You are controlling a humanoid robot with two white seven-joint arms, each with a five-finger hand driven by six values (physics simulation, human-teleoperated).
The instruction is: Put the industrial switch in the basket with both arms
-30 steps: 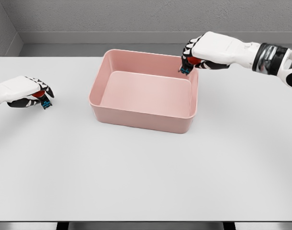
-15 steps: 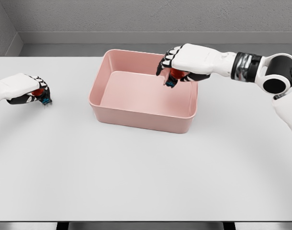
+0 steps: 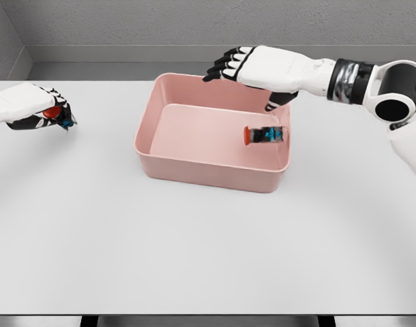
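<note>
Right hand (image 3: 252, 65): fingers spread and empty above the far rim of the pink basket (image 3: 194, 167), toward twelve o'clock of the tub. Half a second ago closed round a switch over the basket's interior; now released. One industrial switch (image 3: 266, 135) lying loose on the basket floor near the right wall, at about three o'clock inside the tub. Basket itself nudged slightly rightward on the table (image 3: 194, 259) compared with a moment back. First half of the job looking done.

Long axis of that switch roughly horizontal across the view, red button end pointing to nine o'clock, dark body with blue markings trailing toward three. On its side, not upright.

Left hand (image 3: 37, 114): at nine o'clock of the basket, well apart from it, curled round a second red-and-blue switch (image 3: 56, 114). Raised a little toward the far edge since a second ago. Delivery of this one probably next.
</note>
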